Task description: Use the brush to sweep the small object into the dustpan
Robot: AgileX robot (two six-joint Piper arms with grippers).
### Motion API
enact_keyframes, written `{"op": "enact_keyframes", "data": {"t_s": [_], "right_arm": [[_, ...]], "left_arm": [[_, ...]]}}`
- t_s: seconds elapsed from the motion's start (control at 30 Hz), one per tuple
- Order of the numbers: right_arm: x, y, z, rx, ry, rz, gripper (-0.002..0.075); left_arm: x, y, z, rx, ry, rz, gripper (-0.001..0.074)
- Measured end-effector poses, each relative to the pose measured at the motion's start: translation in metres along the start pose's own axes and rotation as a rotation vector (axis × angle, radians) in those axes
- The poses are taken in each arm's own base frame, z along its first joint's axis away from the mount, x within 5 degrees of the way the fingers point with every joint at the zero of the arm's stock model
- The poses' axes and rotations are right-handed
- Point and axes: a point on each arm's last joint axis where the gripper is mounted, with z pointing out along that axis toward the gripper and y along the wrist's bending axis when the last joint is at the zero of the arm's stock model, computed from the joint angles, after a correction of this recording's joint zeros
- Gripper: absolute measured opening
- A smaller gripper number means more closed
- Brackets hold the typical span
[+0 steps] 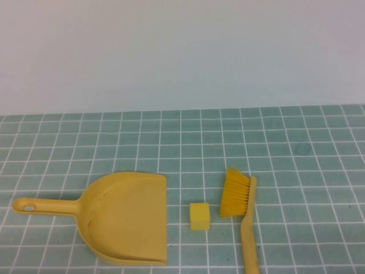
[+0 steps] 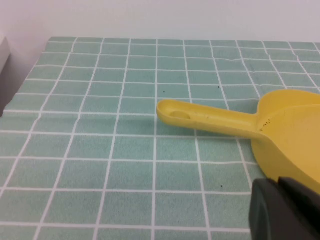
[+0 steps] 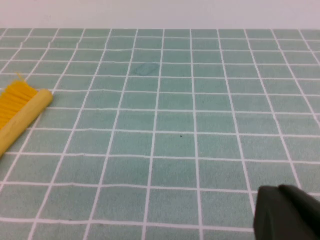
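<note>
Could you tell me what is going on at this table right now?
Nothing is being handled yet. The dustpan lies flat on the tiled table, handle toward the robot's left, its open edge facing the small cube. The brush lies just right of the cube, bristles toward it. Both arms sit outside the high view: the left gripper is shut near the dustpan, the right gripper shut, well clear of the brush. Sweeping has not started.

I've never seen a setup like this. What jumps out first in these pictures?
Three yellow things lie in a row on green tiles: a dustpan on the left with its handle pointing left, a small cube in the middle, and a brush on the right, its bristles facing the cube. The left tool and right tool, both shut, show only at the wrist views' corners.
</note>
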Motion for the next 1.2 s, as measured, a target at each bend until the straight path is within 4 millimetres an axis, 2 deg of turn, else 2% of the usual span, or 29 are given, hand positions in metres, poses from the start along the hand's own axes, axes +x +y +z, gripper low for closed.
{"op": "enact_keyframes", "data": {"t_s": [0.6, 0.9, 1.2], "right_arm": [[0.0, 0.0, 0.0, 0.0, 0.0, 0.0, -0.0001], [0.0, 0.0, 0.0, 0.0, 0.0, 0.0, -0.0001], [-0.0002, 0.0, 0.0, 0.0, -0.002, 0.0, -0.0001]], "left_arm": [[-0.0002, 0.0003, 0.0, -0.004, -0.002, 0.01, 0.0], [-0.0086, -0.0001, -0.0004, 0.001, -0.095, 0.01, 0.0], [-0.0089, -0.0001, -0.0004, 0.001, -0.098, 0.012, 0.0]]}}
